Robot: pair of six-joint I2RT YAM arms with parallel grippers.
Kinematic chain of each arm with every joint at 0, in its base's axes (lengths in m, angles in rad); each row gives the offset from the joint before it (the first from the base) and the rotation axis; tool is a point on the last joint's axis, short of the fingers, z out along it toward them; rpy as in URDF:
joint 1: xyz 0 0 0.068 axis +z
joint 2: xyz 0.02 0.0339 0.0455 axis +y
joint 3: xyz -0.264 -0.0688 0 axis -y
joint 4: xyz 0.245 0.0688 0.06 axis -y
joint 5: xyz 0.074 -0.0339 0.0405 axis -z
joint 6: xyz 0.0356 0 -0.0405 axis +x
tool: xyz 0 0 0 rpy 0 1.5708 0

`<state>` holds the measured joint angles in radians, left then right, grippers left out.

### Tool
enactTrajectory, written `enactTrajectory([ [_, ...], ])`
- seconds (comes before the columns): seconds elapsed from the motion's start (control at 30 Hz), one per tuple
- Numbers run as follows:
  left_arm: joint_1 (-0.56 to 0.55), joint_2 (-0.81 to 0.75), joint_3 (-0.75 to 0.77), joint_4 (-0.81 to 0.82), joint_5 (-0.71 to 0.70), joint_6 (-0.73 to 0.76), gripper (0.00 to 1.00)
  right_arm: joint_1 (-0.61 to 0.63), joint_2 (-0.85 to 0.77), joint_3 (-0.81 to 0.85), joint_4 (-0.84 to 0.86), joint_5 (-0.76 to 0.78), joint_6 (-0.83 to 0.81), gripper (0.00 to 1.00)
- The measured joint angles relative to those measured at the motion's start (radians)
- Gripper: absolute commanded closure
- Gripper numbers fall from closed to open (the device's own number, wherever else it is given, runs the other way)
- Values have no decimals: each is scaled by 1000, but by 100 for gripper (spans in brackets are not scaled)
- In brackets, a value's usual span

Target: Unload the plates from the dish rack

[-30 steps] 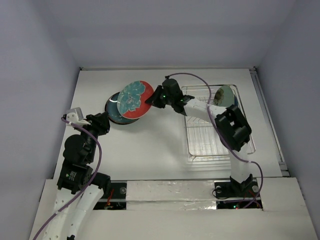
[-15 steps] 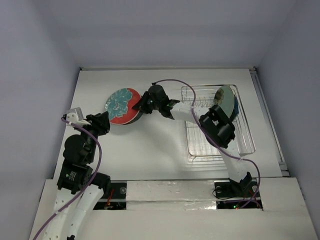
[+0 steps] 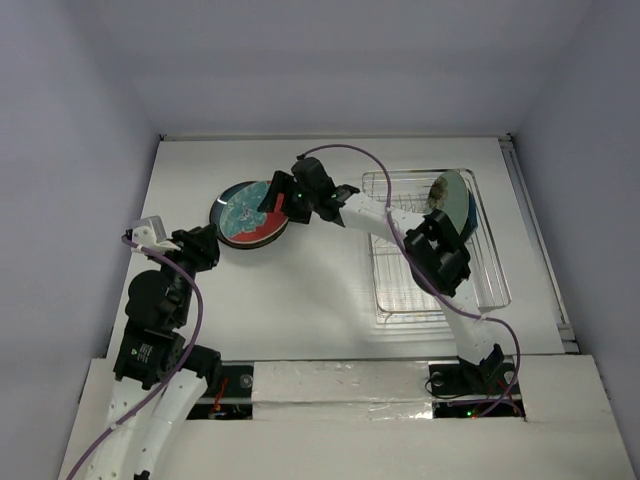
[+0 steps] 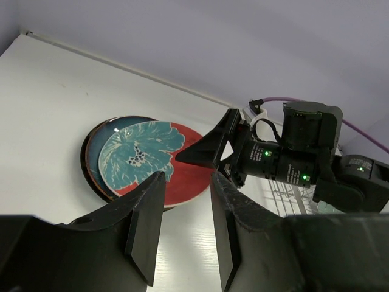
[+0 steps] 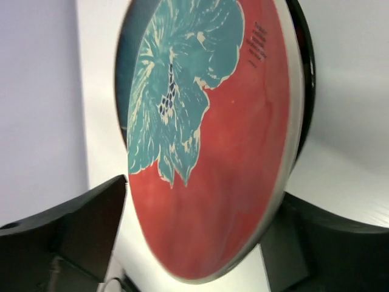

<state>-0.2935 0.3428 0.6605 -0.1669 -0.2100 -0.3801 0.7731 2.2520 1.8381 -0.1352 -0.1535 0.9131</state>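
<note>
The right end effector (image 3: pixel 281 197) is standing wide open around the red plate (image 3: pixel 255 218), which is lying on a stack on the counter (image 3: pixel 320 290).

The red plate, with its teal flower facing up, is resting on a dark-rimmed teal plate (image 4: pixel 102 139), left of the rack (image 3: pixel 410 285) and well apart from it. The right arm is reaching across from the rack side, its fingers (image 5: pixel 91 225) flanking the plate's edge. In the right wrist view a gap is showing between one finger and the rim, so the plate is not being gripped. The left end effector (image 4: pixel 187 182) is hovering near the stack, its jaws partly open and holding nothing. In the rack, a mint plate (image 3: pixel 450 197) is standing upright on edge at the far end.
</note>
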Motion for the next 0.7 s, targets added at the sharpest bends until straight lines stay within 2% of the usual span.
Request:
enactTrajectory([
  [0.13,0,0,0,-1,0,0,67,1,0,52,-109,8,-85,2],
  [0.27,0,0,0,-2,0,0,67,6,-5,82,-194,36,-179,0],
  [0.33,0,0,0,-2,0,0,67,9,-13,84,-244,50,-224,2],
  [0.47,0,0,0,-2,0,0,67,12,-55,46,-284,80,-286,12],
  [0.5,0,0,0,-2,0,0,67,13,-82,24,-285,87,-299,20],
  [0.57,0,0,0,-2,0,0,67,14,-135,-7,-297,101,-320,29],
  [0.6,0,0,0,-2,0,0,67,14,-166,-21,-298,113,-332,48],
  [0.67,0,0,0,-2,0,0,67,14,-245,-70,-291,147,-351,67],
  [0.7,0,0,0,-2,0,0,67,14,-294,-103,-291,174,-362,88],
])
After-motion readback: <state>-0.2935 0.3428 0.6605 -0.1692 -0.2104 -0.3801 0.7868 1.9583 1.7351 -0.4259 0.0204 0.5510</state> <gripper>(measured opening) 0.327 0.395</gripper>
